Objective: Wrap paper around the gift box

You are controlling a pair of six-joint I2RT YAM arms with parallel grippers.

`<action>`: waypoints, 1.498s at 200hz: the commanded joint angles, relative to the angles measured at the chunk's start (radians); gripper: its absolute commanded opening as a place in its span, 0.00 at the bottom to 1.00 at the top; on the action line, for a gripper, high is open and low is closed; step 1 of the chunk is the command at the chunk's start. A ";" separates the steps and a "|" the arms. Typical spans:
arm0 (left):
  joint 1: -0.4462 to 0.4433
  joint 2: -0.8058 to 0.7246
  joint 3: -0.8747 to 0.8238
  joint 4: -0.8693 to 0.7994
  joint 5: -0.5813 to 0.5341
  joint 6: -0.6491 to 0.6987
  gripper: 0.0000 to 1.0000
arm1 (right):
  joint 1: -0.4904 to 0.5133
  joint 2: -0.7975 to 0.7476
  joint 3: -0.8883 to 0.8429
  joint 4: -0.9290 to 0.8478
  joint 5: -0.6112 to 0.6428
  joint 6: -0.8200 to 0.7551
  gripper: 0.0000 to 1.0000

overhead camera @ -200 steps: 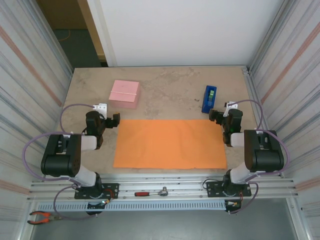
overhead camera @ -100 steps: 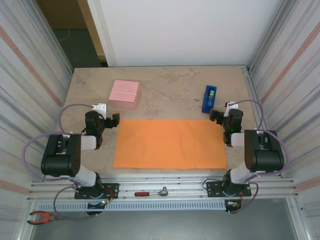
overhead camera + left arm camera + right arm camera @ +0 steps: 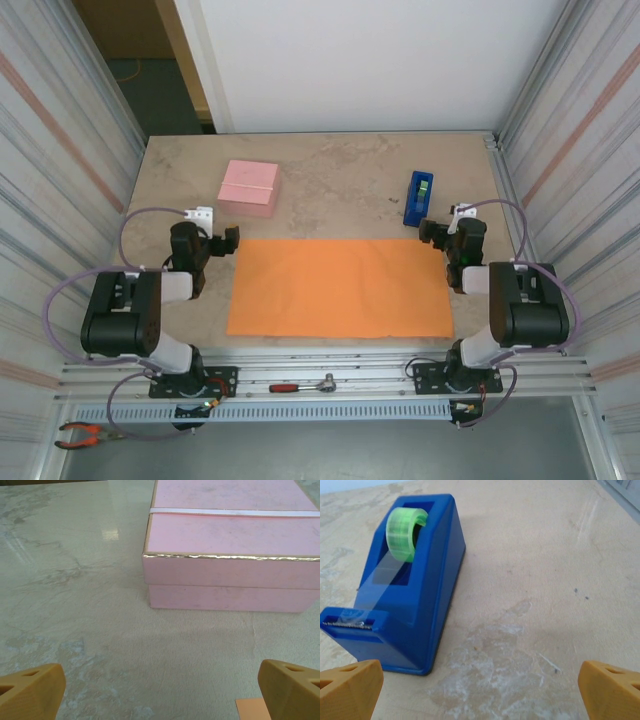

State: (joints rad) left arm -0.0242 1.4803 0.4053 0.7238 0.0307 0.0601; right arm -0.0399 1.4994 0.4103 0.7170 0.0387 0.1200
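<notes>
- Paper (image 3: pixel 340 288) lies flat and fully spread on the table (image 3: pixel 340 160) between the two arms, long side toward them. It looks laid out as the wrapping surface, with room for the box at its middle.
- Box (image 3: pixel 249 183) rests on bare table beyond the paper's far left corner, near the sheet but apart from it, lid on. As it is not yet on the sheet, the wrapping seems not to have begun.
- Tape dispenser (image 3: pixel 419 197) stands just past the far right corner, off the sheet, probably parked there for sealing the folds later.
- Left gripper (image 3: pixel 222 240) sits low beside the paper's far left corner and points at the box. Its wrist view has the box's near side straight ahead and a sliver of orange by the right fingertip (image 3: pixel 292 687). The jaws are spread wide, with nothing between them and nothing touched.
- Right gripper (image 3: pixel 432 232) is at the far right corner and faces the dispenser, which sits ahead and to the left in its wrist view. Its jaws are equally wide and empty.
- Judged from this layout, the left arm is the one placed to fetch the box onto the sheet.
</notes>
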 commanded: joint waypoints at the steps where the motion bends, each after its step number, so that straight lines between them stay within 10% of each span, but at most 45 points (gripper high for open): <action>1: -0.010 -0.088 0.045 -0.089 -0.073 0.000 0.99 | -0.009 -0.113 0.058 -0.145 0.074 0.018 0.98; 60: 0.085 -0.098 0.331 -0.469 0.048 -0.178 0.98 | -0.014 -0.293 0.311 -0.669 0.277 0.413 0.98; 113: 0.104 0.279 0.743 -0.672 0.311 -0.180 0.93 | -0.112 -0.216 0.402 -0.675 -0.325 0.536 0.98; 167: 0.099 0.580 1.125 -0.894 0.445 -0.206 0.90 | 0.012 -0.123 0.507 -0.793 -0.446 0.458 0.98; 299: -0.158 0.504 1.022 -0.799 0.531 -0.359 0.86 | 0.332 0.242 0.782 -0.869 -0.502 0.472 0.86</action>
State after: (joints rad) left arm -0.1528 2.0808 1.4769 -0.1219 0.5743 -0.2237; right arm 0.2459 1.6527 1.1118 -0.1207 -0.4187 0.5915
